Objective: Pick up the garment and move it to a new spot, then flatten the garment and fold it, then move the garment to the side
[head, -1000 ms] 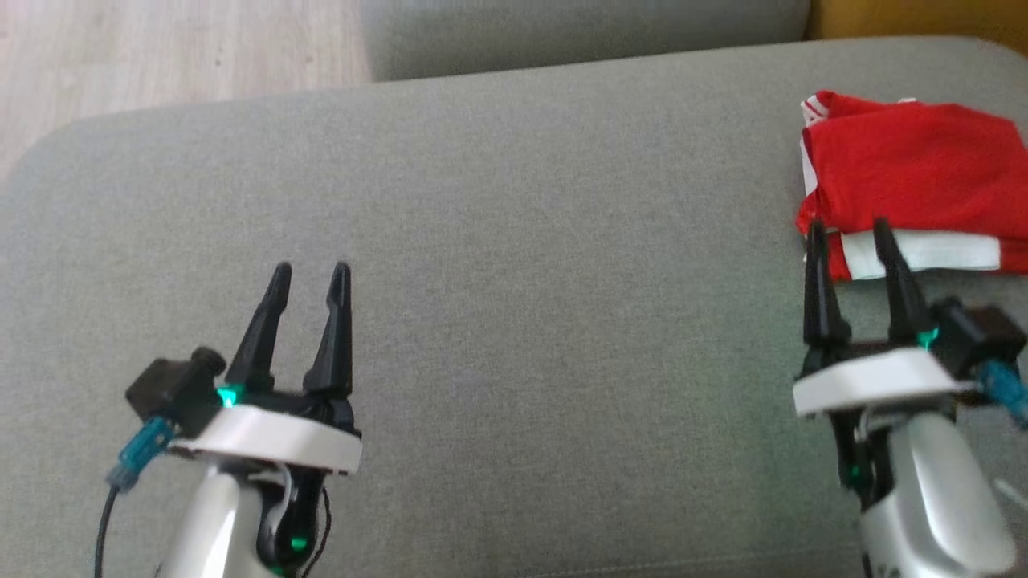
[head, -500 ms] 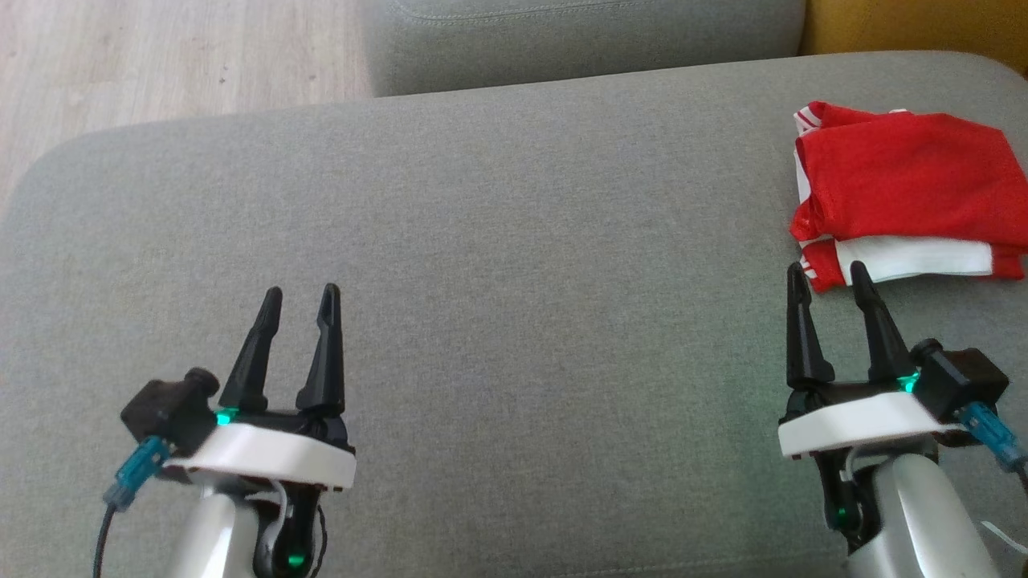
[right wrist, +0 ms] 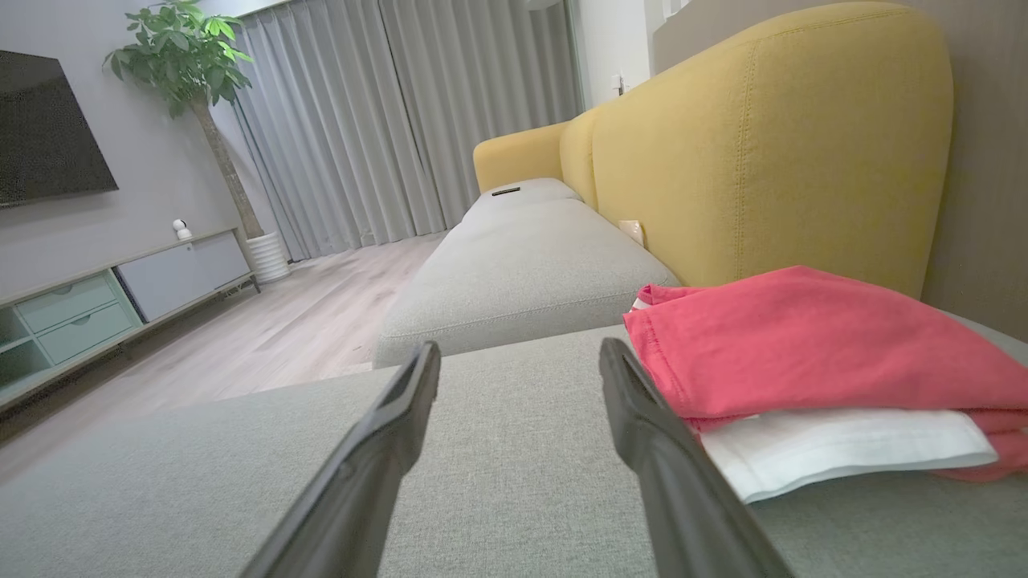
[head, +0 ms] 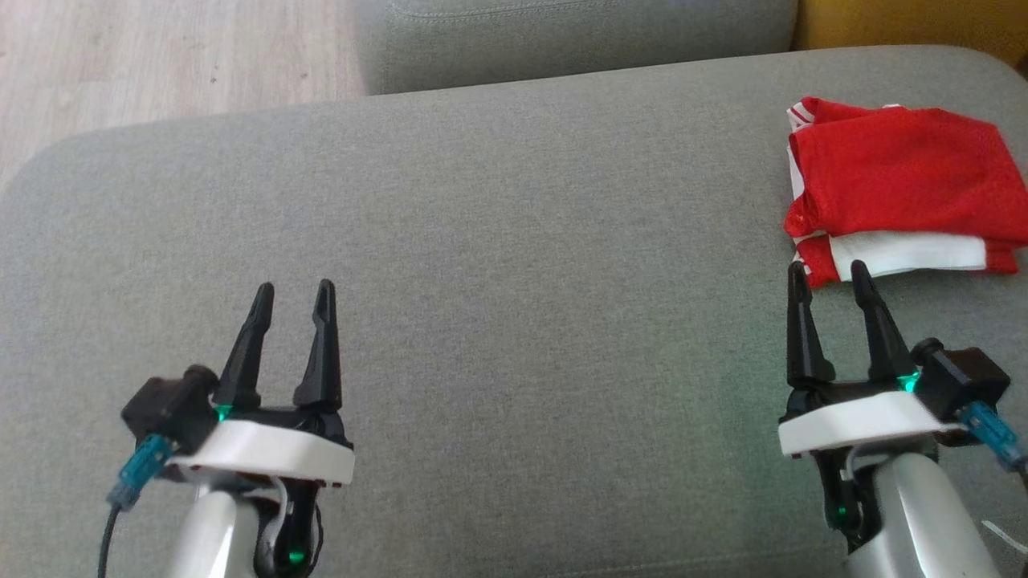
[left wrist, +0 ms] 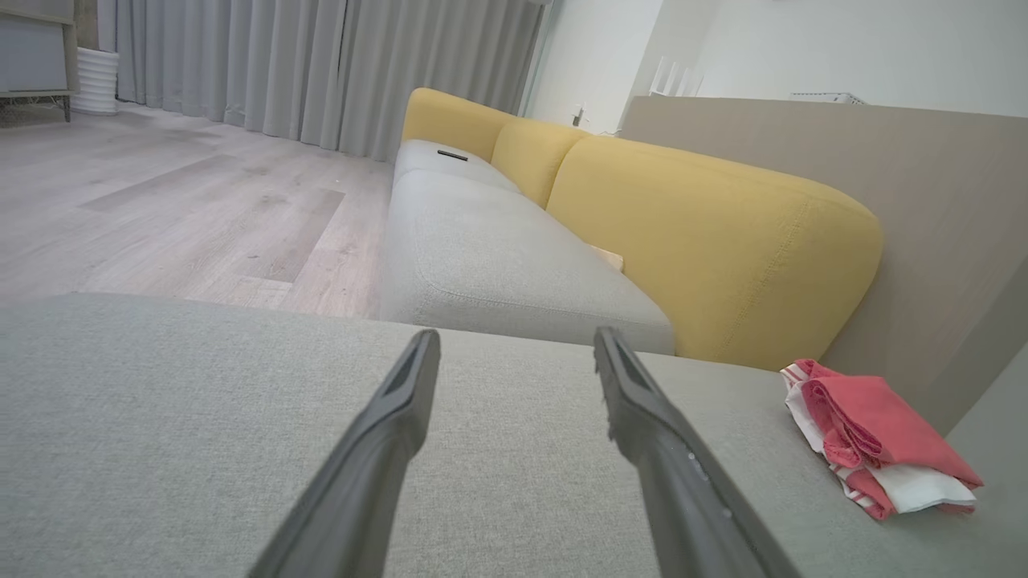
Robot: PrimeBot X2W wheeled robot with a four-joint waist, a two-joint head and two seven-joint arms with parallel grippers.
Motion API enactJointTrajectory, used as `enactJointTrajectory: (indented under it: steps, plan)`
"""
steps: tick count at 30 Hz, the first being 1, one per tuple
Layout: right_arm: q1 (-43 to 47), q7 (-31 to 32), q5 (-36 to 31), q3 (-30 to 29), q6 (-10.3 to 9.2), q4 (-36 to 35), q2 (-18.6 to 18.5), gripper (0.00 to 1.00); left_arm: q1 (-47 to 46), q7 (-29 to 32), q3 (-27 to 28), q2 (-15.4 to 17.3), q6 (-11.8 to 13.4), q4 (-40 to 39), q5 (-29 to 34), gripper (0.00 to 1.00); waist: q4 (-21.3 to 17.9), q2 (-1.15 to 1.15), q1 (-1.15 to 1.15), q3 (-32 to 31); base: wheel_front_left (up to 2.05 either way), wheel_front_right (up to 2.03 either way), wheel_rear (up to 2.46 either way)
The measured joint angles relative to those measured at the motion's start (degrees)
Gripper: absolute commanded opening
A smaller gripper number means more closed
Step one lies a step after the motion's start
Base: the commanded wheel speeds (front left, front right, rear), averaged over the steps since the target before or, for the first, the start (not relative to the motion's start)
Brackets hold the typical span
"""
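Note:
The garment [head: 895,181] is a red and white shirt, folded into a small stack at the far right of the grey cushion [head: 514,265]. It also appears at the right in the left wrist view [left wrist: 875,433] and close by in the right wrist view [right wrist: 811,361]. My right gripper [head: 829,277] is open, its fingertips just short of the garment's near left corner, nothing between them. My left gripper [head: 293,293] is open over bare cushion at the lower left, far from the garment.
A second grey seat cushion [head: 578,36] lies beyond the gap, with wooden floor [head: 161,56] at the upper left. Yellow backrests [right wrist: 771,136] stand behind the garment. A cabinet [right wrist: 120,289] and a potted plant [right wrist: 185,56] stand across the room.
The right gripper has drawn back from over the garment's near left corner to just short of it. The left gripper has drawn back slightly. The camera has shifted a little.

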Motion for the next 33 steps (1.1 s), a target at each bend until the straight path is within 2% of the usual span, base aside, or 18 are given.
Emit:
enactJointTrajectory:
  steps: [13, 29, 30, 33]
  plan:
    - [-0.13, 0.00, -0.05, -0.01, 0.00, 0.05, 0.00, 1.00, -0.01, 0.00, 1.18, -0.01, 2.83, -0.14, 2.11, 1.00, -0.37, 0.00, 0.00, 0.40, 0.00, 0.00, 0.00]
    - [-0.17, 0.00, 1.01, -0.02, 0.00, 0.35, 0.01, 1.00, 0.00, 0.00, 1.98, -0.02, 2.19, 0.22, 1.44, 1.00, -0.79, 0.00, 0.00, 0.21, 0.00, 0.00, 0.00]
    - [-0.17, 0.00, 1.01, 0.01, 0.00, 0.36, 0.01, 0.00, 0.01, 0.00, 2.10, -0.03, 2.22, -0.01, 1.54, 0.00, -0.79, 0.00, 0.00, 0.21, 0.00, 0.00, 0.00]
    - [0.70, 0.05, 1.01, 0.01, 0.00, 2.79, 0.21, 0.00, 0.90, 0.07, 1.68, -0.05, 2.26, 2.43, 1.66, 0.00, -0.80, 0.00, 0.01, 0.20, 0.00, 0.00, 0.00]
